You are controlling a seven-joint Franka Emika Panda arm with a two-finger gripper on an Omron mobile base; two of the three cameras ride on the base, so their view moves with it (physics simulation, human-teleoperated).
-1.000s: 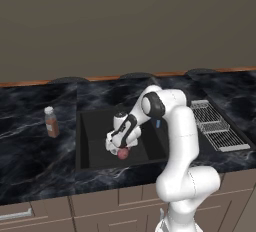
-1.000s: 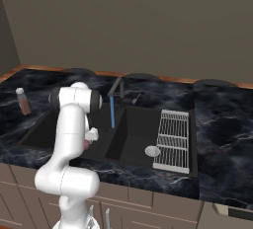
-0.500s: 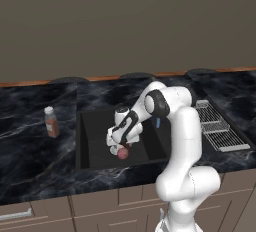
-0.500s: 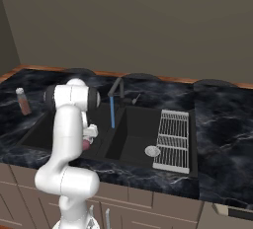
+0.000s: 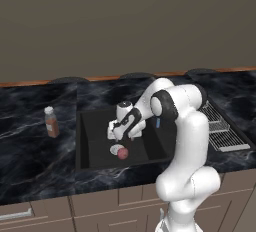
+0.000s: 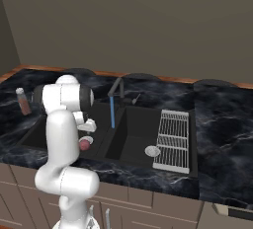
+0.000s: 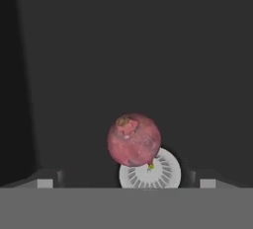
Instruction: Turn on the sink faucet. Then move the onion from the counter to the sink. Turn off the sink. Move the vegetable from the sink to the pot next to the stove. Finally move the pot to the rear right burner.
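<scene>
The onion (image 5: 122,153) (image 6: 85,144), a small reddish-pink ball, lies on the floor of the sink's (image 5: 90,151) left basin and leans on the round silver drain (image 7: 150,170). In the hand view the onion (image 7: 134,139) sits just ahead of the fingers, free of them. My gripper (image 5: 116,135) (image 7: 126,182) hangs open a little above it. The black sink faucet (image 6: 116,87) stands behind the basins, and a blue stream of water (image 6: 112,112) runs from its spout. The black marble counter (image 5: 30,151) surrounds the sink. The pot and the stove are out of view.
A white-capped brown bottle (image 5: 50,122) (image 6: 22,101) stands on the counter left of the sink. A silver wire rack (image 5: 220,128) (image 6: 173,139) lies over the right side of the sink, beside the right basin's drain (image 6: 152,151).
My open gripper has risen a little away from the onion, which stays put on the basin floor by the drain.
</scene>
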